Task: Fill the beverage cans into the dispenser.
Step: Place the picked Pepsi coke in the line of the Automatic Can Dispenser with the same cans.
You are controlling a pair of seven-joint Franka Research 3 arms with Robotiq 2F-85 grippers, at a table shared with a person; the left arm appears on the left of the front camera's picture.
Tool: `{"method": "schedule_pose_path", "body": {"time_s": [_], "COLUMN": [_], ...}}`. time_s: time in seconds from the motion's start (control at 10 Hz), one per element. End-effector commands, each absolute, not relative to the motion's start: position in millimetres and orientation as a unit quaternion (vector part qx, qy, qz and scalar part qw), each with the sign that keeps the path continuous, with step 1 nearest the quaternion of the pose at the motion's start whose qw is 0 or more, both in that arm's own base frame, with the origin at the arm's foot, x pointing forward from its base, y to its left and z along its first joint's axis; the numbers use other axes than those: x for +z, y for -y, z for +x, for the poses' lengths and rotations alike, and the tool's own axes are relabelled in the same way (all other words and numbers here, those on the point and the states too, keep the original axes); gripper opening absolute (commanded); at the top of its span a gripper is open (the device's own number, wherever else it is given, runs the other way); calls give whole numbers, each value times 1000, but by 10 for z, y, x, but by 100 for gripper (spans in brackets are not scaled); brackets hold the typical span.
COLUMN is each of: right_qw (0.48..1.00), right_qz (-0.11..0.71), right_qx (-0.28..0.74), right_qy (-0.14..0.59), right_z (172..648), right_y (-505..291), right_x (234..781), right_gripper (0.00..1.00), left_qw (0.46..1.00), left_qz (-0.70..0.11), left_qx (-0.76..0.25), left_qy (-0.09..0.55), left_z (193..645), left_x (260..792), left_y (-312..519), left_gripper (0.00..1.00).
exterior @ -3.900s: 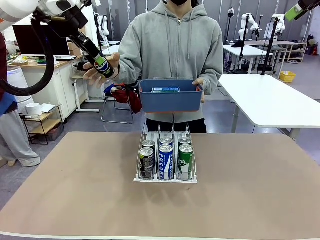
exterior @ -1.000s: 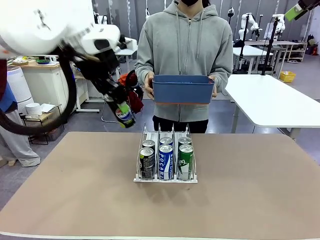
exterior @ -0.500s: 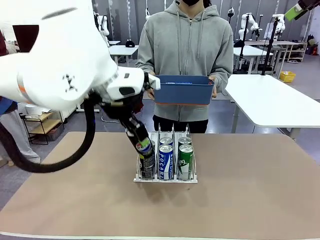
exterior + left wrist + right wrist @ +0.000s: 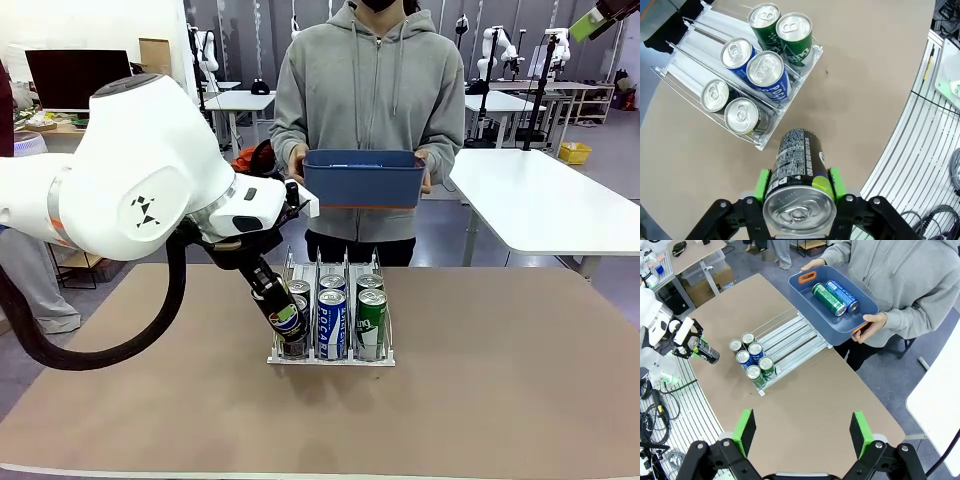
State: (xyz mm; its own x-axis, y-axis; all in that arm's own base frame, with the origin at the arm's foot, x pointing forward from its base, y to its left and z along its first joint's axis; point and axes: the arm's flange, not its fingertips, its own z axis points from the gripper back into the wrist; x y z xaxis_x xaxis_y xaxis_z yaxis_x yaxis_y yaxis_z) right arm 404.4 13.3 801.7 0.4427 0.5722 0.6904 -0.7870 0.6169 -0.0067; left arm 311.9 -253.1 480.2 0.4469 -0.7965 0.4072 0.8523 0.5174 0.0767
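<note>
Dispenser (image 4: 790, 339) holding six cans (image 4: 765, 75). Left end effector (image 4: 799, 184) clenched on black can (image 4: 797, 160); right end effector (image 4: 802, 434) released. Two more cans (image 4: 834, 296) in bin (image 4: 363, 188).

My left end effector (image 4: 799, 184) is black with bright green pads (image 4: 761, 186). The held can (image 4: 797, 160) is black with white print and a silver top. The clear-and-white dispenser (image 4: 695, 39) carries black cans (image 4: 742, 116), blue-and-white cans (image 4: 765, 70) and green cans (image 4: 794, 30), all silver-topped. The surface (image 4: 865, 75) is plain tan. The bin (image 4: 815, 315) is blue with orange handles.
</note>
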Motion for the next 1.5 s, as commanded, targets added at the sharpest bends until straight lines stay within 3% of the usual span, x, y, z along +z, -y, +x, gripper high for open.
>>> {"method": "schedule_pose_path", "body": {"time_s": [0.0,0.5,1.1,1.4], "right_qw": [835,835,835,835], "right_qz": [161,161,161,161], "right_qx": [406,406,406,406], "right_qy": [335,335,335,335], "right_z": [4034,4034,4034,4034], "right_y": [-130,-130,-130,-130], "right_x": [8010,8010,8010,8010], "right_gripper": [100,100,100,100], "left_qw": [848,845,873,877], "left_qz": [-69,-68,22,30], "left_qx": [-485,-489,-447,-435], "left_qy": [205,204,195,203], "left_z": [3027,3080,3482,3646], "left_x": [4875,4845,4419,4349], "left_y": [2558,2557,2786,2766], "left_gripper": [58,58,58,58]}}
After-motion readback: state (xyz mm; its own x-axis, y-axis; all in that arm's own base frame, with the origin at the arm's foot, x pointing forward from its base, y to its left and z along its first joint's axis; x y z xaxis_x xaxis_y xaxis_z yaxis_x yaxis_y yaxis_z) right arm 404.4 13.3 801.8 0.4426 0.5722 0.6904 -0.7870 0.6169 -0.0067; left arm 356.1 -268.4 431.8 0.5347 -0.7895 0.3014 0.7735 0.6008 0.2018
